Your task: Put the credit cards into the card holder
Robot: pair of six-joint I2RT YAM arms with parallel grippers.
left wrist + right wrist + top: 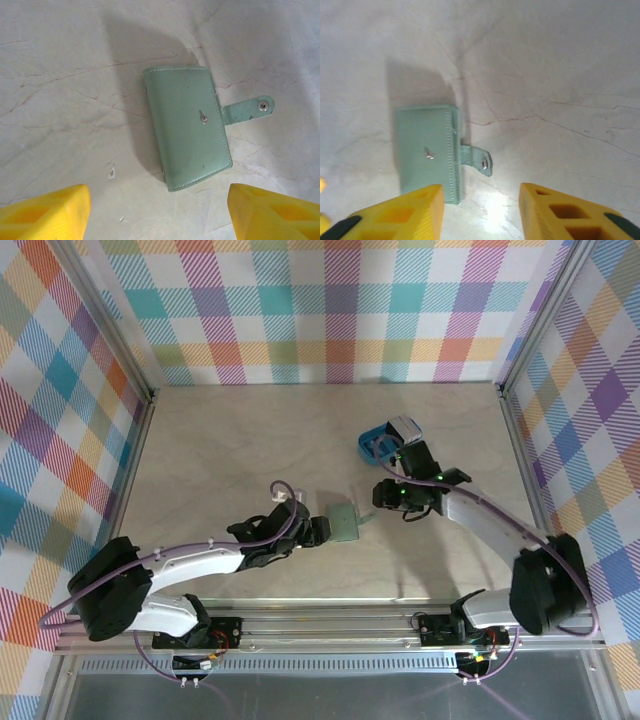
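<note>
Shows the card holder (187, 127) closed on the surface (60, 60) between left fingers (45, 212) and right fingers (395, 215), both pairs apart and empty.

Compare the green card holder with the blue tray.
The card holder is sage green; the tray is bright blue. The card holder lies flat and closed mid-table, strap undone; the tray sits farther back, partly hidden by the right arm. Both rest on the table.
</note>
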